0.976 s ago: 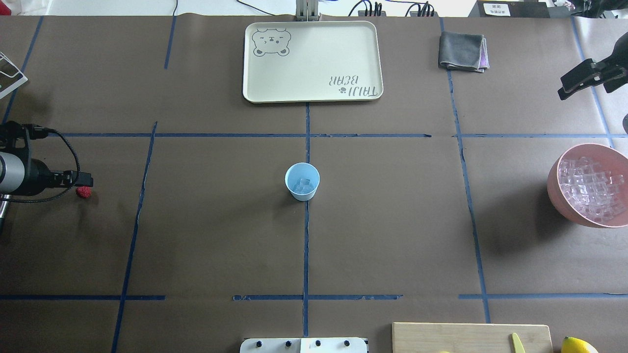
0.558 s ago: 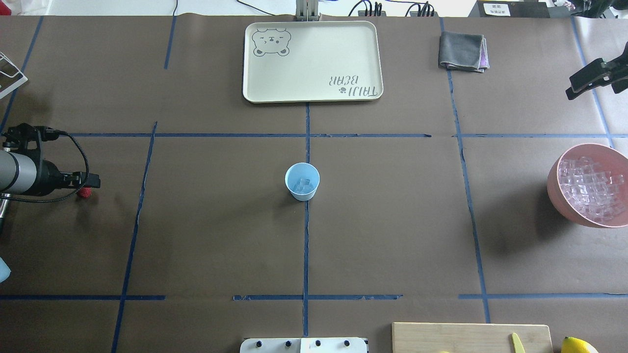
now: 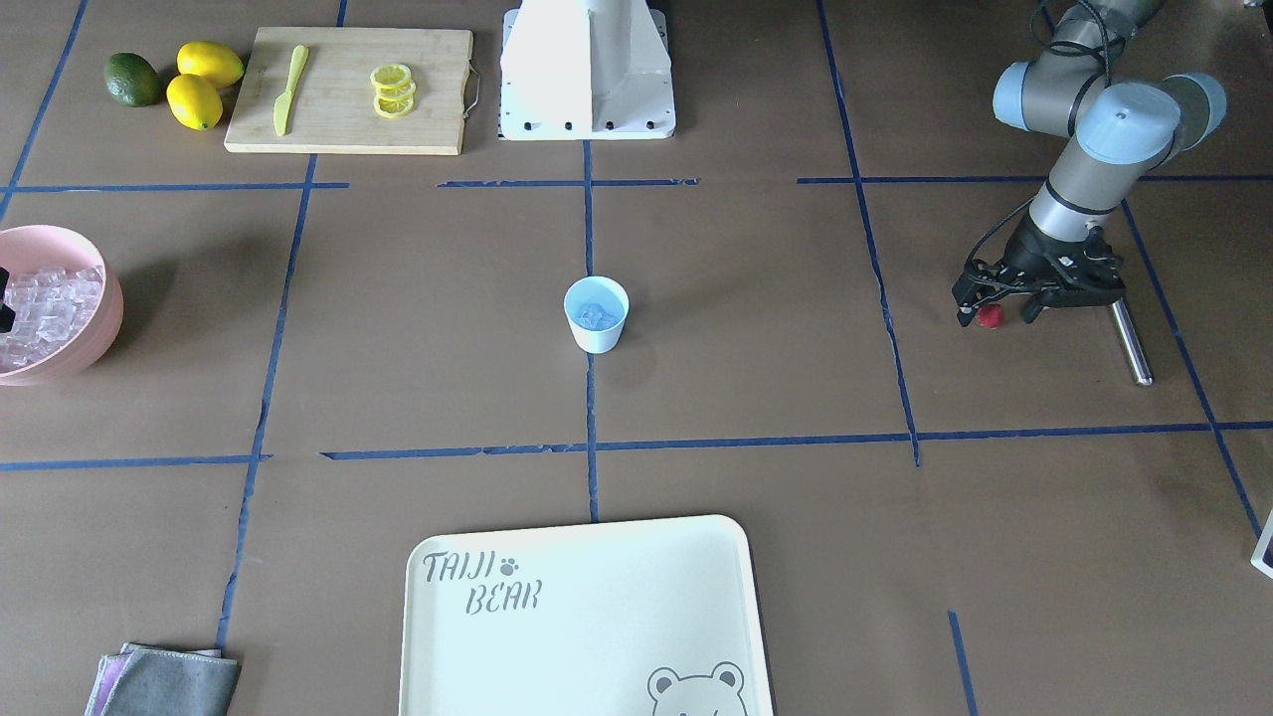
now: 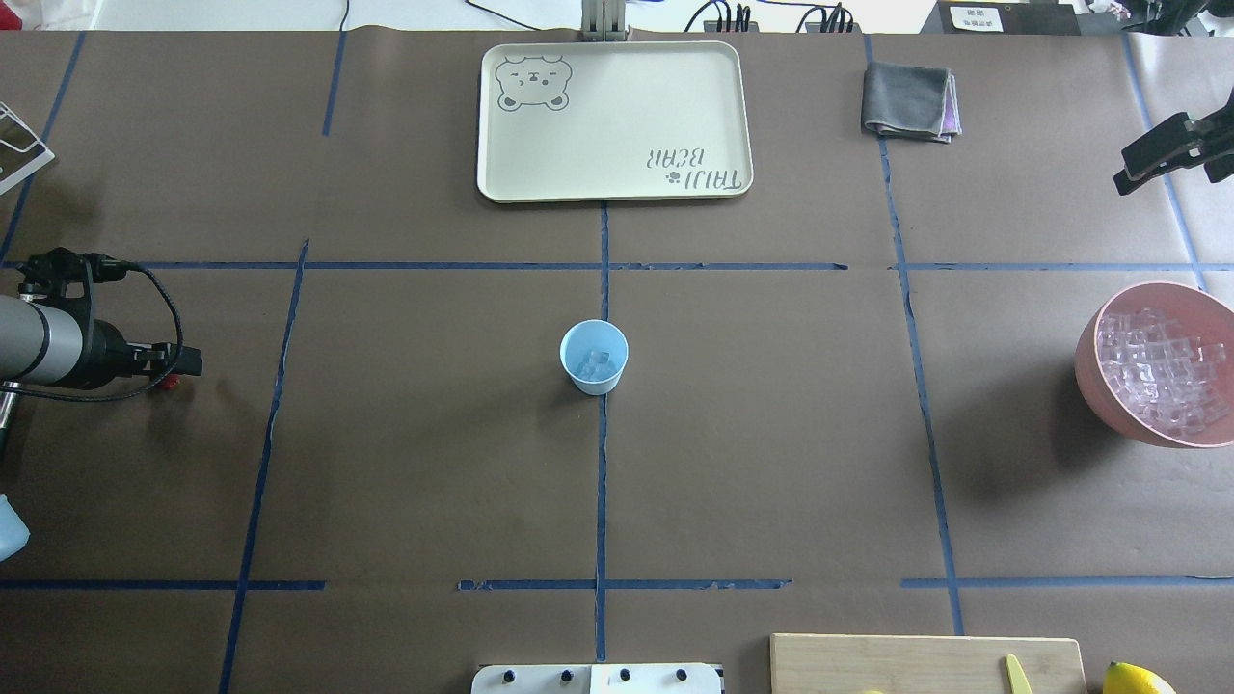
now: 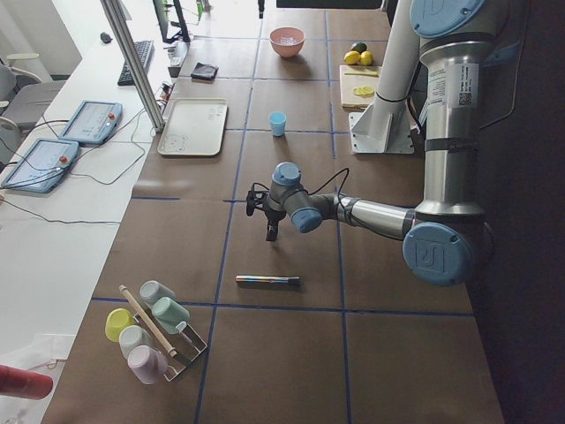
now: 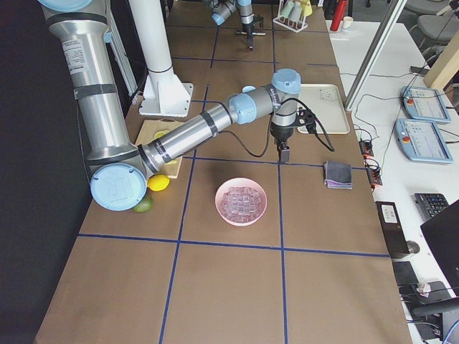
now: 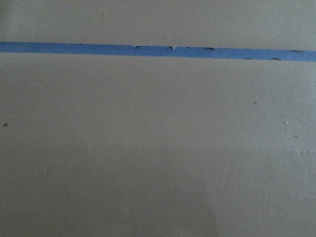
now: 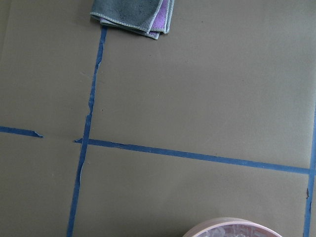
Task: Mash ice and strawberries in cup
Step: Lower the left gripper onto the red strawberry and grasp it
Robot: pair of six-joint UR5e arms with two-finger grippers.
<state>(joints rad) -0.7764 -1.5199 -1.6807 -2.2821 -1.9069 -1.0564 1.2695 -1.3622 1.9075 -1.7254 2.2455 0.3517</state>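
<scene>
In the front-facing view, the left gripper (image 3: 996,314) is low over the table at the right side. Its jaws are apart, and the strawberry (image 3: 988,316) lies on the brown paper between the two fingers. It is closer to the finger on the view's left, and I cannot tell if it touches that finger. A metal rod (image 3: 1132,343) lies near it, further to the right. The cup (image 3: 597,340) stands upright in the middle of the table, on the blue centre line and well apart from the berry. Ice (image 3: 595,316) lies at its bottom. A pink bowl (image 3: 99,333) full of the same ice sits at the left edge.

In the overhead view, the left gripper covers most of the strawberry, and only a small red part shows beside it. The right gripper (image 4: 1157,154) hangs at the far right, beyond the pink bowl. Its jaws are wide open.

In the left-side view, the near arm reaches down to the table between the rod and the far cup. The berry is too small to make out.

In the right-side view, the right gripper points down above the table, just past the bowl and near a folded grey cloth (image 6: 337,174).

The left wrist camera shows only brown paper and a blue tape line (image 7: 158,51).

The right wrist camera shows the cloth at the top and the bowl's rim at the bottom edge.
</scene>
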